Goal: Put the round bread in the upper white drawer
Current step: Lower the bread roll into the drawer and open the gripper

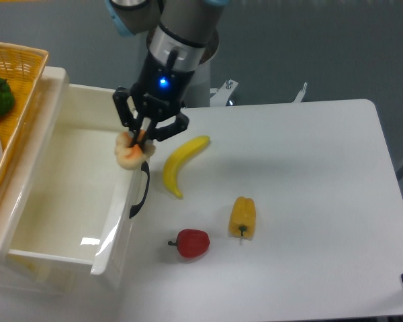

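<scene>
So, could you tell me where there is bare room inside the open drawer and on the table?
The cream-white plastic drawer shows a bare floor. The white table is free right of the yellow bell pepper. It is crowded between the yellow banana, the red pepper and the drawer front, where the gripper holds the round bread.
</scene>
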You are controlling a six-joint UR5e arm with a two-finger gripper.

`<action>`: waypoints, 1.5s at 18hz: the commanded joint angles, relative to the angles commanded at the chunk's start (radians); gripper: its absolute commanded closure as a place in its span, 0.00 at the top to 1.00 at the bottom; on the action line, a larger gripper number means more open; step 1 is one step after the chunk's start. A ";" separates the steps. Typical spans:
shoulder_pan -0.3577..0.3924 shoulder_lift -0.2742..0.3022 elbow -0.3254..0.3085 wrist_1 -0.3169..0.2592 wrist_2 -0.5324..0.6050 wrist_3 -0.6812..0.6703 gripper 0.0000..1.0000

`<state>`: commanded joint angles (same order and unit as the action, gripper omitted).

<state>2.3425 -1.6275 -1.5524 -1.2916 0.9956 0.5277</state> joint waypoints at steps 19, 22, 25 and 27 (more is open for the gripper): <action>-0.046 -0.006 -0.017 0.005 0.003 0.008 0.57; -0.046 -0.003 -0.017 0.005 0.003 0.008 0.58; -0.052 -0.003 -0.017 0.005 0.003 0.008 0.58; -0.052 -0.002 -0.017 0.005 0.003 0.008 0.58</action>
<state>2.2902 -1.6291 -1.5693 -1.2870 0.9986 0.5354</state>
